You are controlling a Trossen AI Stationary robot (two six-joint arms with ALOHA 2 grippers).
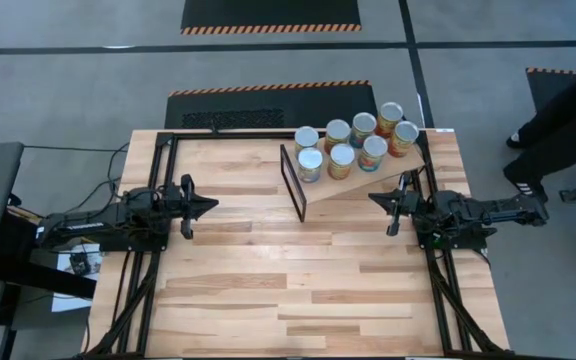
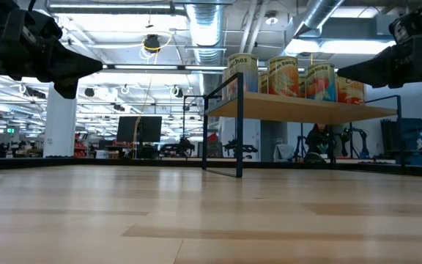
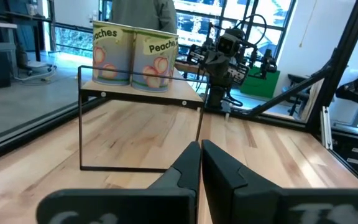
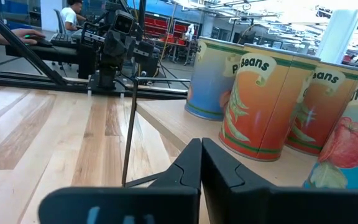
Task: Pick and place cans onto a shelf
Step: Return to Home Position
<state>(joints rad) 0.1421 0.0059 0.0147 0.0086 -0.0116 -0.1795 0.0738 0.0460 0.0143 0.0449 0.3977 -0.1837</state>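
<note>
High view: 8 cans [image 1: 341, 158] w/ silver tops on shelf [image 1: 368, 184].

Overhead downward, low level across, both wrists facing shelf [image 1: 363, 188]

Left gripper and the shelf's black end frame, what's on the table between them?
Nothing. The high view shows only bare wooden table between the left gripper and the shelf.

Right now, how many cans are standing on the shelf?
8 cans, all upright on the shelf, in two rows of four side by side along the board. The high view shows every top, so none seems hidden.
</note>
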